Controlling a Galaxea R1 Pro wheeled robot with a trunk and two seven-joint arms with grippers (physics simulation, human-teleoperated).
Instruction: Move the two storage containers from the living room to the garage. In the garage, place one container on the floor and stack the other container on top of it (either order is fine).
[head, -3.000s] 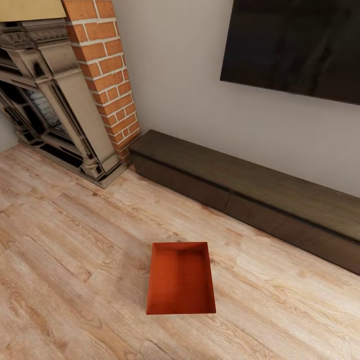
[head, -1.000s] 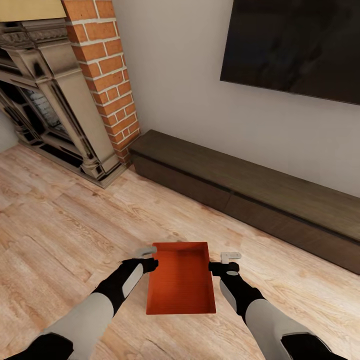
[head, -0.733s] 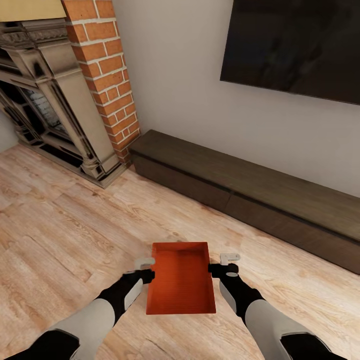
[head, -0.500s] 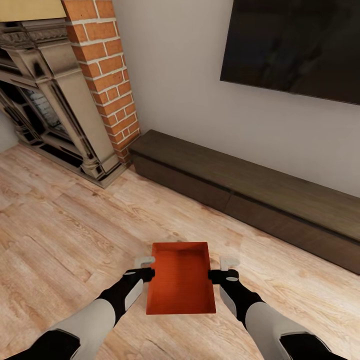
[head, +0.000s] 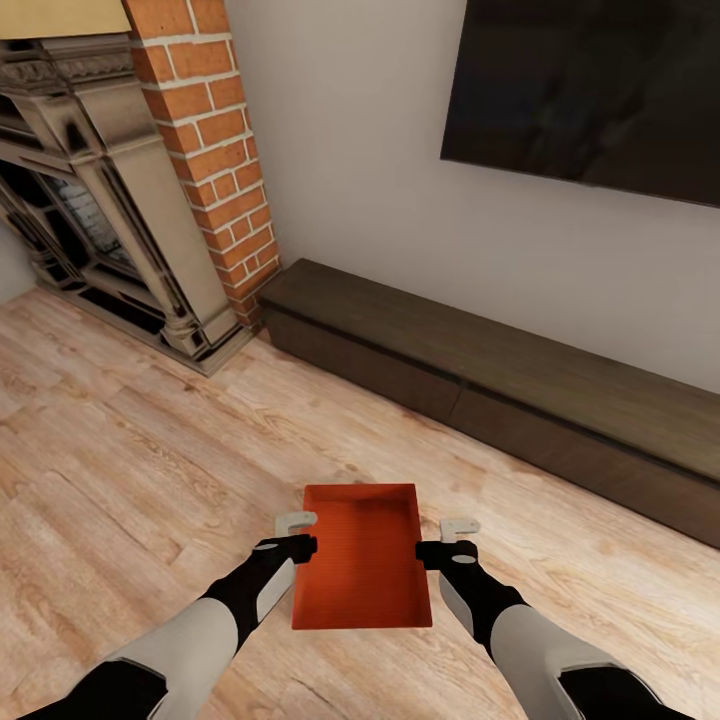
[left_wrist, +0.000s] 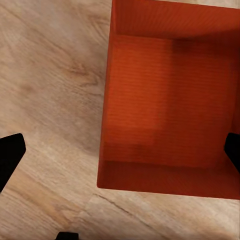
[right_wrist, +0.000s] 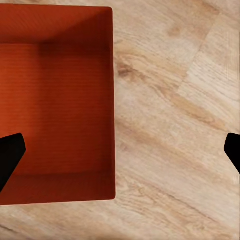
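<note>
One orange-red storage container (head: 362, 555) sits open-topped on the light wood plank floor of the living room, straight ahead of me. My left gripper (head: 298, 536) hangs open over its left long wall (left_wrist: 106, 110), one fingertip (left_wrist: 10, 156) outside and the other inside the bin. My right gripper (head: 450, 540) is open over the right long wall (right_wrist: 113, 100), straddling it the same way. The container (right_wrist: 55, 110) is empty and neither gripper grips it. The garage is out of view.
A long low dark-wood cabinet (head: 500, 400) runs along the wall behind the bin, under a black wall TV (head: 590, 90). A red-brick column (head: 215, 150) and an ornate fireplace (head: 100, 210) stand at the back left. Wood floor (head: 120, 470) spreads left and right.
Both arms came into view and reached to the bin's two sides. Over the last half second the left gripper edged right onto the wall; the right one dipped slightly.
</note>
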